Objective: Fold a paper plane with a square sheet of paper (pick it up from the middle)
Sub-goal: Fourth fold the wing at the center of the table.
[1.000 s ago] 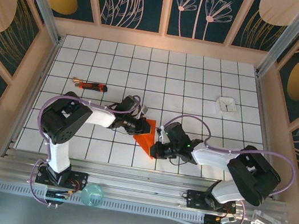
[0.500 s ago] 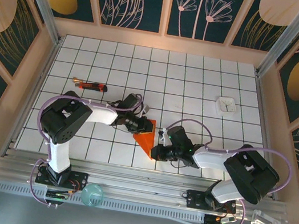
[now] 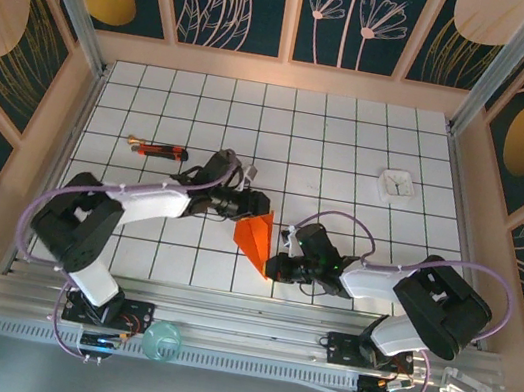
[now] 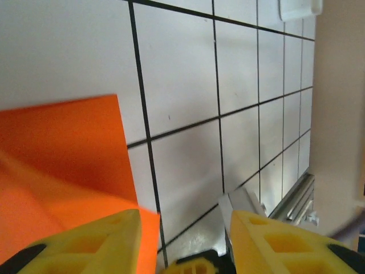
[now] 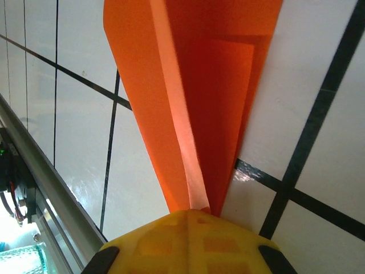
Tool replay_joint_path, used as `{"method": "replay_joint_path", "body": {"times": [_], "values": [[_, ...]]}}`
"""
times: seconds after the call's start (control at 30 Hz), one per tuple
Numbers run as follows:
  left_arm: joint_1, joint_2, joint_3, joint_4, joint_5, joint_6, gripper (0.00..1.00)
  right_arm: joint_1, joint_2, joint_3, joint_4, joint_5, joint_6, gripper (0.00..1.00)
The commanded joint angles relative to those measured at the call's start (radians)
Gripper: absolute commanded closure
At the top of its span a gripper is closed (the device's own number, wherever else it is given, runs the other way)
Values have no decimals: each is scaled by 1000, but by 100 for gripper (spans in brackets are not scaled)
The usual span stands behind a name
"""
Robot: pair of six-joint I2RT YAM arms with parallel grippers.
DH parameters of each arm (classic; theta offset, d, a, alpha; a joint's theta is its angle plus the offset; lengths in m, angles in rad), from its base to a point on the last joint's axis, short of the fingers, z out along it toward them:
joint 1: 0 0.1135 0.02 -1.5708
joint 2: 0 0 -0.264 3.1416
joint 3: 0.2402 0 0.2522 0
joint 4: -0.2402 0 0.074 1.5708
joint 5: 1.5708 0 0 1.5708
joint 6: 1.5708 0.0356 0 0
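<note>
two yellow fingers point(image 4: 102, 237) of the left gripper point(image 3: 250, 206) are spread wide with nothing held, just upper left of the paper plane point(image 3: 257, 236), which is seen near the centre of the top view. its narrow lower tip is pinched by the closed right gripper point(image 3: 273, 265), above the white grid table point(image 3: 351, 151).

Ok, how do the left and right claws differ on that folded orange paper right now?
The left claw is open, yellow fingers apart, the folded orange-red paper by one finger; the right claw is shut on that paper. The left is at the paper's wide end, the right at its pointed end. Both have yellow fingers.
</note>
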State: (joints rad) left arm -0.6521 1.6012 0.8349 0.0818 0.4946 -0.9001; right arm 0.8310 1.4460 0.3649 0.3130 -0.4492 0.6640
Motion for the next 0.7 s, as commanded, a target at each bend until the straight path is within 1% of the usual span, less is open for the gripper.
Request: {"method": "replay_joint_path", "body": {"times": [0.0,0.1,0.17,0.27,0.37,0.47,0.67], "values": [[-27,-74,-109,58,-12,-102,58,-3,18,-50,-139,46,33,100],[-58,-127,-195,104,-35,-158,68,-3,19,-48,-142,48,39,100],[-85,-135,-241,154,-40,-189,79,-4,16,-46,-150,51,41,100],[-112,-87,-251,203,-25,-209,90,-6,13,-47,-158,58,40,100],[-130,-38,-254,271,-12,-242,97,-6,13,-47,-160,61,41,100],[-146,-3,-238,286,-9,-248,100,-7,9,-50,-162,66,42,100],[-164,52,-235,313,4,-274,100,-7,8,-50,-165,70,42,100]]}}
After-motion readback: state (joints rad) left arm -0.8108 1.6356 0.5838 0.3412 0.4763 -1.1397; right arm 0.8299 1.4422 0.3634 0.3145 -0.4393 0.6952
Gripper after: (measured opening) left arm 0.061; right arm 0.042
